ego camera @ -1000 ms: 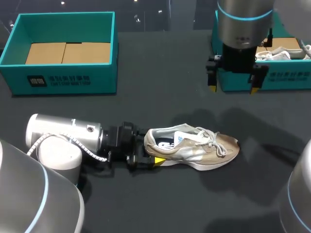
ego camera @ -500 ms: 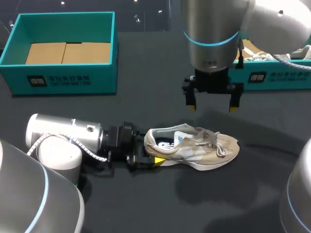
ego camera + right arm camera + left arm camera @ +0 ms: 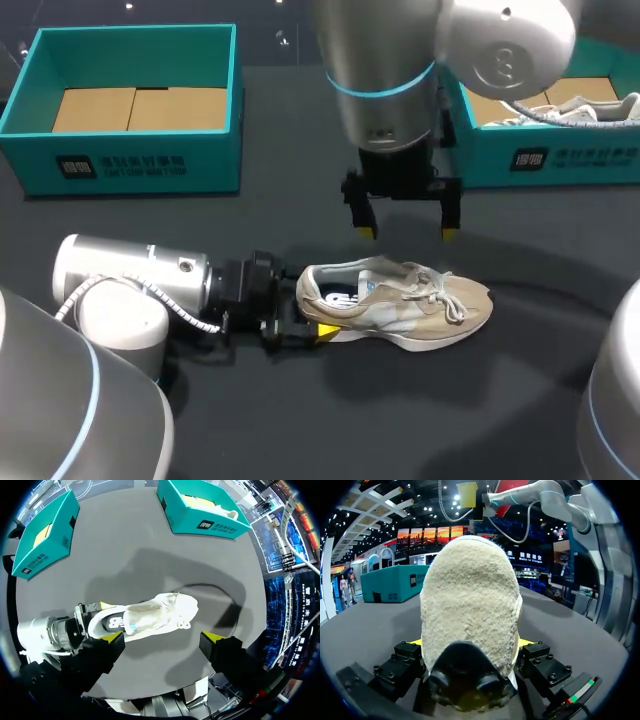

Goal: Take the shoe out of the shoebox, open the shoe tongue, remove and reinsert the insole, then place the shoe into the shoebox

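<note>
Shoe [image 3: 400, 303]: a low beige-and-silver trainer with white laces and a fuzzy heel panel. The shoe stands on its sole on the dark matt counter [image 3: 300, 420], toe to the right, outside both boxes. The left claw [image 3: 312, 320] lies low along the counter at the left and clamps the heel, one yellow-tipped finger on each side. The right claw [image 3: 404, 218] hangs above the counter just far of the shoe, fingers spread wide, holding nothing. The left shoebox [image 3: 130, 105], at far left, has teal rectangular walls and a brown cardboard floor. The right shoebox [image 3: 560, 150], at far right and of the same teal card, holds a second shoe [image 3: 590, 108], pale and laced.
</note>
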{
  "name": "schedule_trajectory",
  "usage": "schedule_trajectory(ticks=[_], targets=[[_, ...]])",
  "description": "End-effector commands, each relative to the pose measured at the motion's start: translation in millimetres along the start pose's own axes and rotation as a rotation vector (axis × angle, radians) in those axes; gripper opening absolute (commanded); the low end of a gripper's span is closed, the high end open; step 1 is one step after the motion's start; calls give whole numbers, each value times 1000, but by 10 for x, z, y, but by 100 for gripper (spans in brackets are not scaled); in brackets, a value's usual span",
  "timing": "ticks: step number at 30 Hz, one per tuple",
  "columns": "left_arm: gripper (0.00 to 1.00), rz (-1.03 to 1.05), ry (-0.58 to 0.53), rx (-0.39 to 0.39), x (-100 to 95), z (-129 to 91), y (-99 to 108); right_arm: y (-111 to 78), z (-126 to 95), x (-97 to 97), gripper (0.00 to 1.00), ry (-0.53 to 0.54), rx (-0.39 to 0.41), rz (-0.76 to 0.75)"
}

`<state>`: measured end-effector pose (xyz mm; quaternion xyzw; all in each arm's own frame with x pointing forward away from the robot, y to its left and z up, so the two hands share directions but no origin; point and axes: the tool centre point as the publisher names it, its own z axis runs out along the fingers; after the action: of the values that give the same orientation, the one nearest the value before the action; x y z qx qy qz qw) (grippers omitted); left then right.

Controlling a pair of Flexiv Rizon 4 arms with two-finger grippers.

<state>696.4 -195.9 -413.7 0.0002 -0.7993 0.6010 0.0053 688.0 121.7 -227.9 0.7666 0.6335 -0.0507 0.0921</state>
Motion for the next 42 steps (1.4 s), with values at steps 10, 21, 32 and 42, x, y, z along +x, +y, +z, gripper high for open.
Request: schedule_trajectory(ticks=[10, 21, 32, 42], targets=[[0, 0, -1, -1, 5, -11, -5, -172, 272, 491, 100, -175, -51, -43], [0, 0, -1, -1, 5, -11, -5, -223, 493, 584, 100, -239, -52, -28], [0, 0, -1, -1, 5, -11, -5, -238, 713, 634, 100, -261, -45, -14], [0, 0, -1, -1, 5, -11, -5, -246, 826, 620, 100, -314, -72, -5]])
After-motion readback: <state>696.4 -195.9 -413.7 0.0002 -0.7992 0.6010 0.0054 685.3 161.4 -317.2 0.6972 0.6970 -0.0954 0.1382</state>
